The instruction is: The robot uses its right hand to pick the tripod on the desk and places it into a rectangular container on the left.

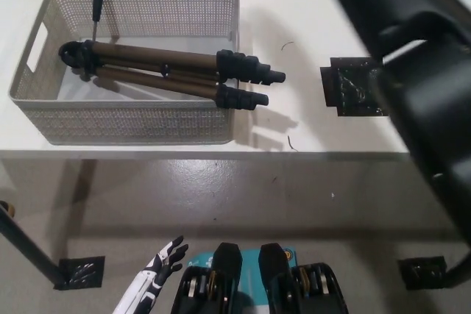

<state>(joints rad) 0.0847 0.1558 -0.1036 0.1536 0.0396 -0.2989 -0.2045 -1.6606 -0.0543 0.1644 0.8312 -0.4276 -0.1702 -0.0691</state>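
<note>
The tripod (158, 71), with bronze legs and black feet, lies at a slant in the grey mesh basket (132, 131) on the left of the white desk (324, 137). Its head is at the basket's left end, with its handle leaning against the back wall. Its feet stick out over the right rim. Nothing holds it. My black right arm (419, 71) crosses the right side of the picture, apart from the tripod, and its hand is outside the picture. At the bottom left, below the desk, my white left hand (160, 273) rests with its fingers apart.
A black square patch (353, 90) lies on the desk right of the basket, partly under my right arm. The desk's front edge runs across the middle of the picture. Below it is grey floor with black foot plates (81, 271) at both sides.
</note>
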